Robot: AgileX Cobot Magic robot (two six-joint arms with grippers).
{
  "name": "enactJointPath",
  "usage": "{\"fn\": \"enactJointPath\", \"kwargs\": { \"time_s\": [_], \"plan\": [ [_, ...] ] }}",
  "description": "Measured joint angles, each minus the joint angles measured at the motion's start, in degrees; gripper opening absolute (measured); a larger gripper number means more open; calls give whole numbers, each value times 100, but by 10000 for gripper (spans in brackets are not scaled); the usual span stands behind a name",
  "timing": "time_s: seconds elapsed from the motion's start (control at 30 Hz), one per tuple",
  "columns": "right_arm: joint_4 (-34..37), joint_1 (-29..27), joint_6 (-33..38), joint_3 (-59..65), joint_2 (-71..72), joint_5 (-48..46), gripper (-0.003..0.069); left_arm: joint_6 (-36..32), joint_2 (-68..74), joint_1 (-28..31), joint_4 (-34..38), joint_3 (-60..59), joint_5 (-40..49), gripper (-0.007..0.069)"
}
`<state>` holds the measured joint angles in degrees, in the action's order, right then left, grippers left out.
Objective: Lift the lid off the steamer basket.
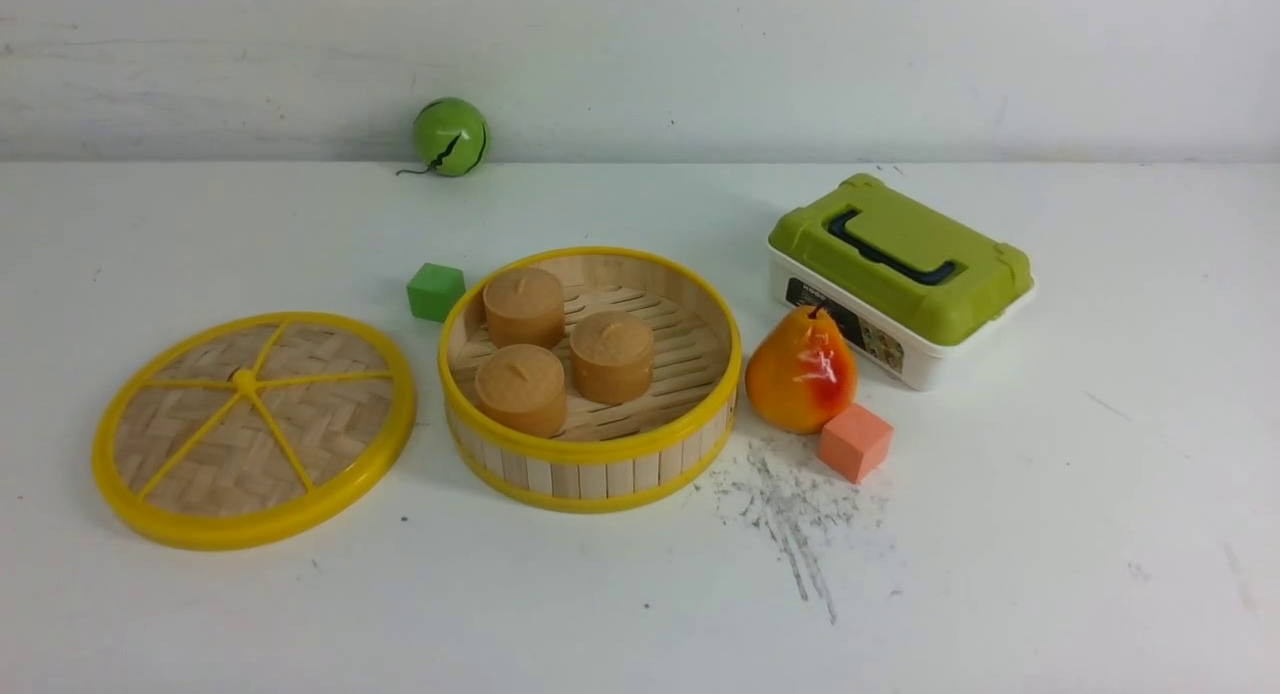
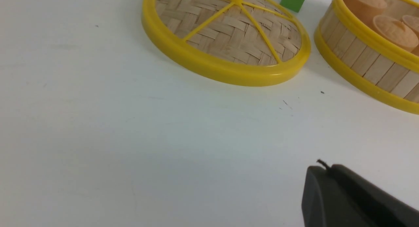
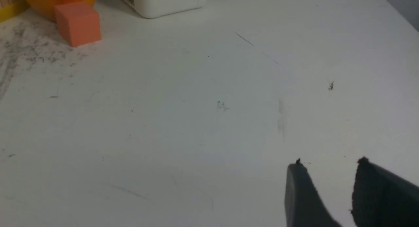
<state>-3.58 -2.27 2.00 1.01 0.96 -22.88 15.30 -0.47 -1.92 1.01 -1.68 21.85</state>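
The lid (image 1: 254, 429), a woven bamboo disc with a yellow rim and spokes, lies flat on the white table left of the steamer basket (image 1: 590, 464). The basket is uncovered and holds three tan cylinders (image 1: 524, 307). Neither gripper shows in the front view. In the left wrist view the lid (image 2: 229, 34) and the basket (image 2: 366, 63) lie ahead; my left gripper (image 2: 324, 168) is shut and empty above bare table, apart from the lid. My right gripper (image 3: 330, 165) is open and empty above bare table.
A green cube (image 1: 436, 291) sits behind the lid and basket. A pear (image 1: 800, 371) and an orange cube (image 1: 855, 441) are right of the basket. A white box with a green top (image 1: 900, 274) stands behind them. A green ball (image 1: 450, 136) is by the wall.
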Motion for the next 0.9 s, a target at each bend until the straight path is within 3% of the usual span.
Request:
{"fn": "enactJointPath", "kwargs": {
  "time_s": [0.9],
  "plan": [
    [0,0,0,0,0,0,240,0,0,0,0,0,0,19]
  ]
}}
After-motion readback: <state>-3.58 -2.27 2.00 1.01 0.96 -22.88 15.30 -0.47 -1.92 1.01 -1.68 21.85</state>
